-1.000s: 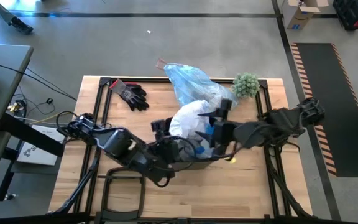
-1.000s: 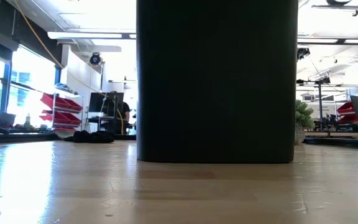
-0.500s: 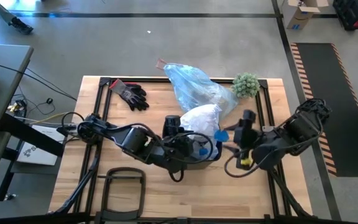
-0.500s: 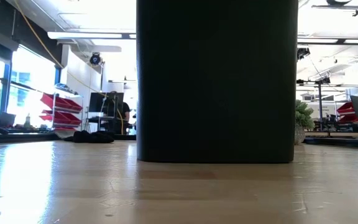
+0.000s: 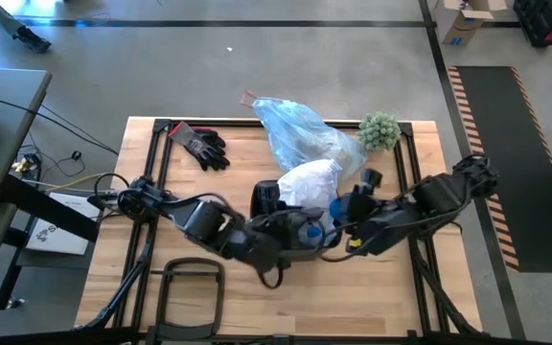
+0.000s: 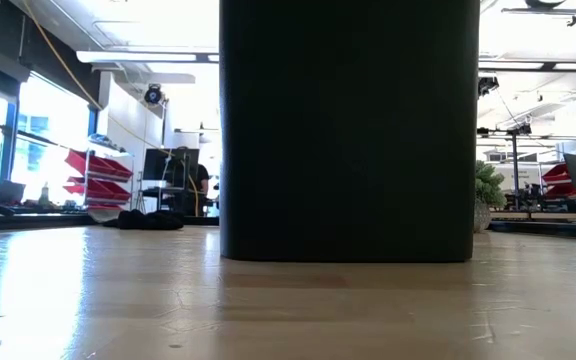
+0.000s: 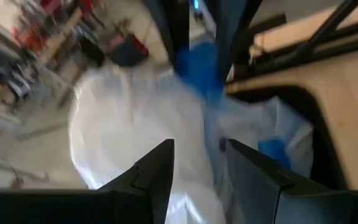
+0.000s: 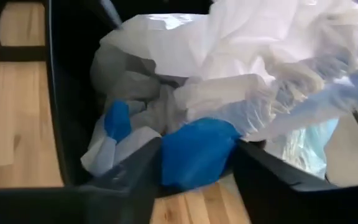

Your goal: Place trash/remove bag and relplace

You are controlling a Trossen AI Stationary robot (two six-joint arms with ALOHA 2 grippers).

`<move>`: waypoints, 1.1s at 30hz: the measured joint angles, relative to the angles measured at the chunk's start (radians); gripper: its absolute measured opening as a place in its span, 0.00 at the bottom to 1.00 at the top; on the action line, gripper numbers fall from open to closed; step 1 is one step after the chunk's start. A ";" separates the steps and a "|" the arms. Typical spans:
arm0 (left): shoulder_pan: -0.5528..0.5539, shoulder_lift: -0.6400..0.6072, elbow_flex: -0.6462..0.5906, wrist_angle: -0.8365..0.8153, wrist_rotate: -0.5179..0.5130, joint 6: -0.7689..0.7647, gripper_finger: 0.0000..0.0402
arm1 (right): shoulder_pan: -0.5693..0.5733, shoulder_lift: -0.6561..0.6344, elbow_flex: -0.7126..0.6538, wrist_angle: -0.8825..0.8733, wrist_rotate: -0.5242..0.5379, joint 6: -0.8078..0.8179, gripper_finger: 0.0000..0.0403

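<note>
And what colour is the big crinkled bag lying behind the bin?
Translucent light blue; the bag shows best in the high view.

I see the light-blue see-through bag (image 5: 300, 132) with a reddish tie, beyond my right pincer (image 5: 356, 196). Whiter bag (image 5: 307, 182) with bright blue bits sits between both pincers, over the black bin (image 5: 264, 197). Black gloves (image 5: 202, 147) with red trim, far from my left pincer (image 5: 300, 233). Green plant (image 5: 379, 130). Pale wood table (image 5: 199, 192), black frame (image 5: 158, 153).
</note>
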 joint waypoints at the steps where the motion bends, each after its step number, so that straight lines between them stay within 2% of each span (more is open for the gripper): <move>1: -0.012 -0.003 0.000 0.025 -0.016 0.025 0.33 | -0.007 0.008 0.000 0.014 -0.006 -0.021 0.34; 5: -0.050 -0.011 0.001 0.111 -0.078 0.125 0.33 | -0.017 0.012 0.002 0.114 -0.005 -0.135 0.07; 6: -0.057 -0.012 0.002 0.125 -0.091 0.140 0.33 | -0.016 0.012 0.009 0.147 0.008 -0.176 0.04; 12: -0.071 -0.012 0.002 0.121 -0.132 0.172 0.33 | -0.014 0.010 0.115 0.342 0.177 -0.345 0.01; 16: -0.056 -0.012 0.002 0.085 -0.221 0.121 0.33 | -0.012 0.011 0.202 0.421 0.169 -0.431 0.00; 22: -0.025 -0.011 0.001 0.067 -0.229 0.098 0.33 | 0.001 0.010 0.264 0.427 0.128 -0.480 0.00; 25: -0.016 -0.011 0.001 0.122 -0.231 0.176 0.33 | 0.006 0.010 0.264 0.433 0.087 -0.493 0.00; 30: -0.043 -0.011 0.001 0.274 -0.256 0.444 0.33 | 0.007 0.011 0.264 0.383 0.071 -0.462 0.00; 33: -0.061 -0.011 0.001 0.342 -0.206 0.590 0.33 | 0.007 0.012 0.263 0.363 0.071 -0.445 0.00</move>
